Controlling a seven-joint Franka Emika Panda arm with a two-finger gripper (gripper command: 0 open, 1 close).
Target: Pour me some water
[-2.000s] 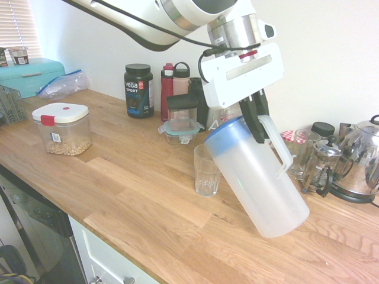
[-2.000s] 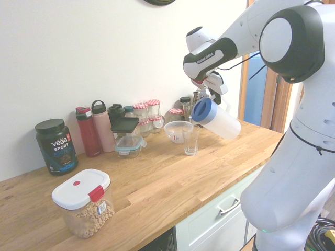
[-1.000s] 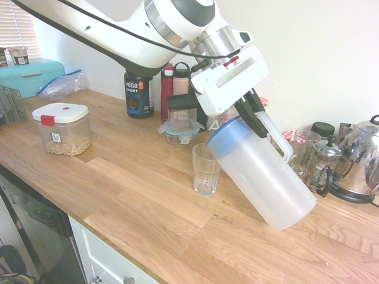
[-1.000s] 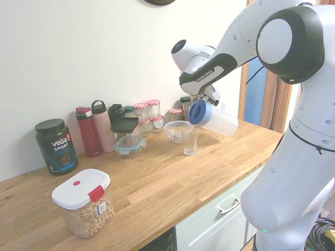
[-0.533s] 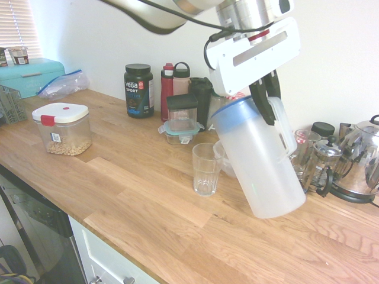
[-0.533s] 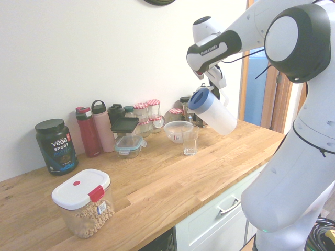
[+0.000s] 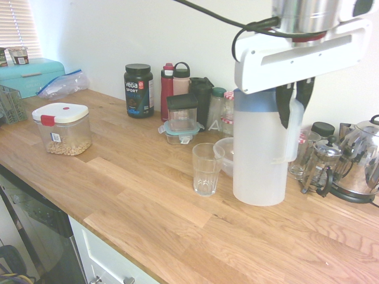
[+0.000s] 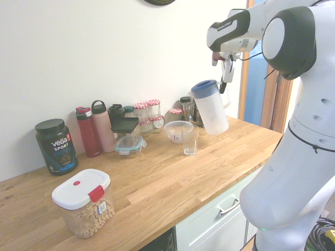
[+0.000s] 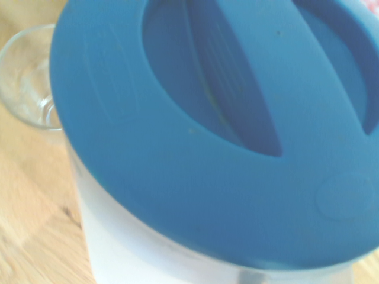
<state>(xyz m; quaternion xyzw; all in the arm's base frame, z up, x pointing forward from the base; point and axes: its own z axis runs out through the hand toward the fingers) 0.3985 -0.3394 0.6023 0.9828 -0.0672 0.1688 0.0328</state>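
A translucent white pitcher with a blue lid [image 7: 259, 151] [image 8: 210, 107] is held nearly upright just to the right of a clear drinking glass [image 7: 206, 168] [image 8: 190, 140]. My gripper [image 7: 294, 106] [image 8: 226, 83] comes down from above and is shut on the pitcher's handle. From the wrist view the blue lid [image 9: 225, 118] fills the picture, and the glass [image 9: 26, 77] shows beside it. No water shows in the glass or through the pitcher's wall. The pitcher's base is clear of the wooden counter [image 7: 148, 201].
A clear bowl [image 7: 224, 155] sits right behind the glass. A French press [image 7: 323, 165], kettle [image 7: 362, 163] and jars crowd the back right. Bottles, a black tub [image 7: 138, 90] and a food box [image 7: 179, 121] line the wall; a cereal container [image 7: 62, 128] stands left.
The pitcher swung from tilted with its lid towards the glass back to nearly upright, and my gripper rose and moved right, away from the glass. The grip on the handle stayed shut.
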